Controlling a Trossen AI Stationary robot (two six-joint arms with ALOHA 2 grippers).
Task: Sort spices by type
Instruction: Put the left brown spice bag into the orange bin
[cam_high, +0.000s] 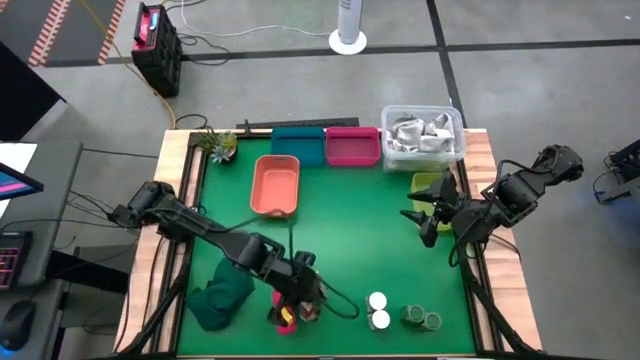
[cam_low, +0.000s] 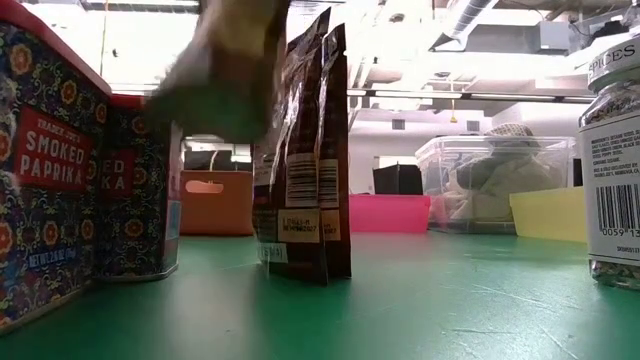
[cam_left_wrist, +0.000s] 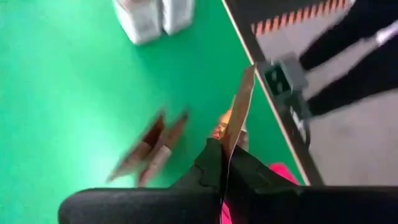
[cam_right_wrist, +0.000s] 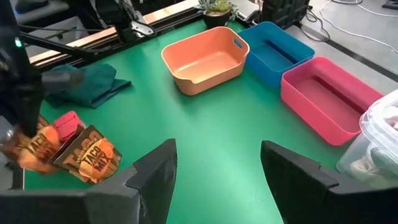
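The paprika tin (cam_low: 50, 170) stands nearest, beside the upright packets (cam_low: 305, 150); the left gripper (cam_left_wrist: 222, 163), shut, pinches one thin packet (cam_left_wrist: 238, 112) by its edge, probably light and floppy; the right gripper (cam_right_wrist: 217, 171) waits open far right.

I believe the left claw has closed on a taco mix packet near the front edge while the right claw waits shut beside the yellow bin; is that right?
Not quite: the right claw is open, as the right wrist view shows by the wide gap between its fingers. The rest holds: the left claw is shut on a taco mix packet, and the right arm waits beside the yellow bin.
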